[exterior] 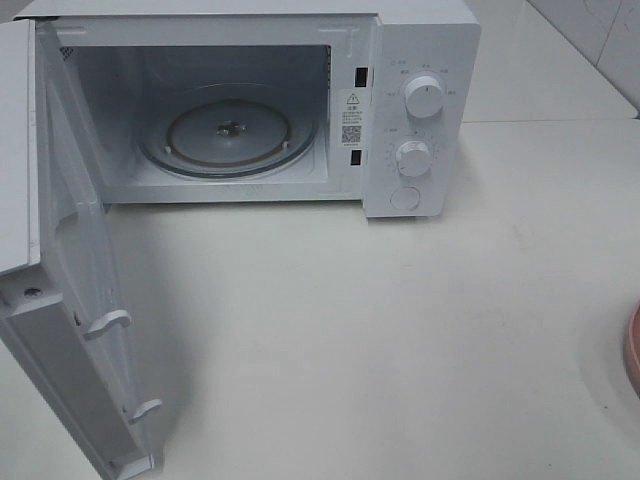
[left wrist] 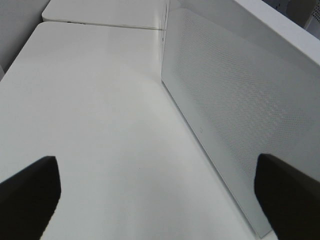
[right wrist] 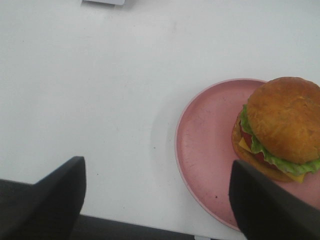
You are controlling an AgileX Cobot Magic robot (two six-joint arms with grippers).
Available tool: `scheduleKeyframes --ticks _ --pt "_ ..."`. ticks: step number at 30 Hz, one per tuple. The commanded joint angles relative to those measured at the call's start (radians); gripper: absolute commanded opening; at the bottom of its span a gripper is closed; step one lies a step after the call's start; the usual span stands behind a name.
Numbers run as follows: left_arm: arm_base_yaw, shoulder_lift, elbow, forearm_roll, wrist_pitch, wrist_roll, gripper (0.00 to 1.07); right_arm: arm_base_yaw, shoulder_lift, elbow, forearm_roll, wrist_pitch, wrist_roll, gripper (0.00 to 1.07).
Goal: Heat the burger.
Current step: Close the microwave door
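The burger (right wrist: 282, 125), with a golden-brown bun, green lettuce and red filling, sits on a pink round dish (right wrist: 205, 145) on the white table in the right wrist view. My right gripper (right wrist: 157, 200) hovers above the table beside the dish, open and holding nothing; one dark finger (right wrist: 270, 205) overlaps the dish's rim in the picture. In the exterior high view only a sliver of the pink dish (exterior: 633, 350) shows at the right edge, and the burger and both arms are out of view there. My left gripper (left wrist: 160, 200) is open and empty beside the microwave door (left wrist: 235, 115).
A white microwave (exterior: 420, 100) stands at the back of the table with its door (exterior: 80, 300) swung wide open to the left. Its glass turntable (exterior: 230, 135) is bare. Two round knobs (exterior: 423, 97) sit on its right panel.
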Motion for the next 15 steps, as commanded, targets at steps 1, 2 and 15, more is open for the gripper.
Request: scheduleKeyframes --ticks 1,2,15 --pt "0.003 -0.021 0.001 -0.004 -0.005 0.0 0.98 -0.075 -0.064 0.009 0.051 -0.027 -0.078 0.76" --pt "0.003 -0.021 0.001 -0.004 -0.005 0.0 0.98 -0.075 -0.064 0.009 0.051 -0.027 -0.078 0.76" --pt "0.003 -0.021 0.001 -0.004 -0.005 0.0 0.98 -0.337 -0.301 0.011 0.081 -0.031 -0.123 0.76"
